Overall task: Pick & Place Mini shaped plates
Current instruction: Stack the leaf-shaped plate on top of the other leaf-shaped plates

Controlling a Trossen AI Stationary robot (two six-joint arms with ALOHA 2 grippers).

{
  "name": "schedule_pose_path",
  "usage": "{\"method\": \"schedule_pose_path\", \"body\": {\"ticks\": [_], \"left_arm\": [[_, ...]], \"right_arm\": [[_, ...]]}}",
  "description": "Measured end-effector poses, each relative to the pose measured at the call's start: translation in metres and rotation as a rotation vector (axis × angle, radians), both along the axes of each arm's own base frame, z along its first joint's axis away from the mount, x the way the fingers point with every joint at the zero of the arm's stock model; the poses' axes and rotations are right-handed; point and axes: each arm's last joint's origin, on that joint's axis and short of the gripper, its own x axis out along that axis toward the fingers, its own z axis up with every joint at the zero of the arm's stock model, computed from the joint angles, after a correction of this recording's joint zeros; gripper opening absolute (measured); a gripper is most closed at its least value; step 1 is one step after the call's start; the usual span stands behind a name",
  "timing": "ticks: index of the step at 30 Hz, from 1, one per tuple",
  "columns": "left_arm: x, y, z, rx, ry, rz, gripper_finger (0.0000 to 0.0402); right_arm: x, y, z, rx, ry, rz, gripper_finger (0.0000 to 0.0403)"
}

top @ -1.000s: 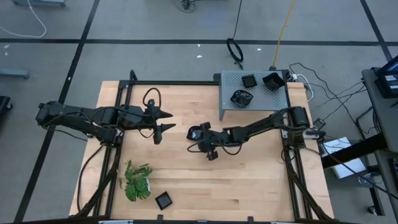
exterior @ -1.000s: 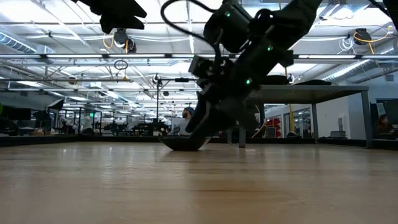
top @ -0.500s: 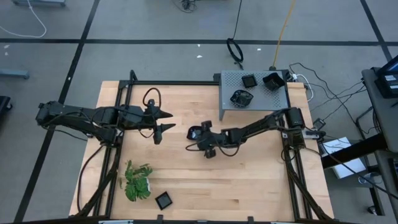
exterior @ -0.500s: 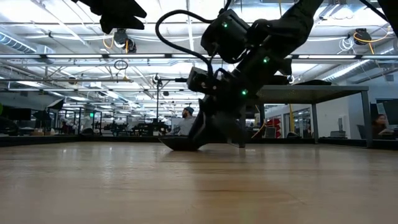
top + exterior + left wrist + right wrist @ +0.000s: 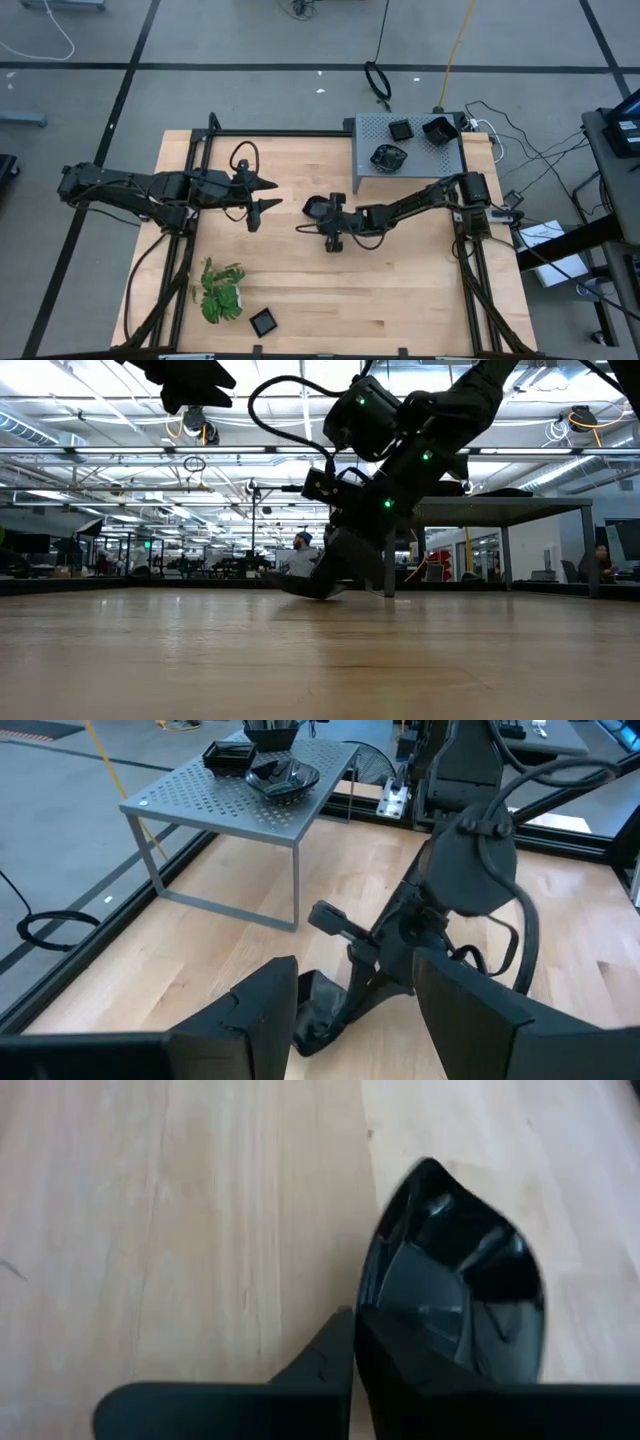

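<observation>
Overall, the wooden table (image 5: 400, 290) carries everything, taken here from largest to smallest. A perforated grey stand (image 5: 405, 150) sits at the far right corner; its raised top serves as the drop-off, and three black plates (image 5: 388, 156) already rest on it. The left arm waits over the table's left half, its gripper (image 5: 258, 196) with fingers apart and nothing between them, clear of the working zone so the other arm can move freely. The right arm reaches low toward the table's centre. Its gripper (image 5: 314, 212) has its fingers clamped together on the rim of a leaf-shaped plate (image 5: 455, 1295); an edge pinch suits a shallow dish that offers no other hold. In the low view this plate (image 5: 310, 586) hangs tilted, one end near or just off the wood, which suggests the lift is only beginning. A green plant (image 5: 220, 290) stands near the front left edge, and a small square plate (image 5: 263, 322) lies just beside it, still to be collected.

Compared with a second ago, the right fingers, then spread around the plate, have closed on it. The plate, then flat on the table in the low view, is now tipped up. The left arm has not moved, and the stand's contents are unchanged.
</observation>
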Motion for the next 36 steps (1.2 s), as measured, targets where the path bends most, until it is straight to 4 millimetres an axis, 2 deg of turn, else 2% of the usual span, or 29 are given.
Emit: {"method": "schedule_pose_path", "body": {"ticks": [5,11,14,17,21,25,30,36], "left_arm": [[0.0,0.0,0.0,-0.001,0.0,0.0,0.0205],[0.0,0.0,0.0,-0.006,0.0,-0.003,0.0205],[0.0,0.0,0.0,-0.006,0.001,-0.003,0.0205],[0.0,0.0,0.0,-0.006,0.001,-0.003,0.0205],[0.0,0.0,0.0,-0.006,0.001,-0.003,0.0205],[0.0,0.0,0.0,-0.001,0.002,-0.005,0.0205],[0.0,0.0,0.0,0.0,0.002,-0.005,0.0205],[0.0,0.0,0.0,0.0,0.002,-0.002,0.0205]], "right_arm": [[-0.001,0.005,0.021,0.006,-0.069,0.012,0.0002],[-0.014,0.014,0.088,0.012,-0.257,0.049,0.0001],[-0.029,0.015,0.128,-0.007,-0.362,0.065,0.0001],[-0.049,0.009,0.164,-0.009,-0.465,-0.017,0.0],[-0.081,-0.009,0.196,0.016,-0.493,-0.097,0.0],[-0.115,-0.023,0.213,-0.032,-0.416,-0.114,0.0],[-0.155,-0.041,0.216,-0.091,-0.237,-0.154,0.0],[-0.18,-0.052,0.212,-0.206,-0.023,-0.101,0.0]]}}
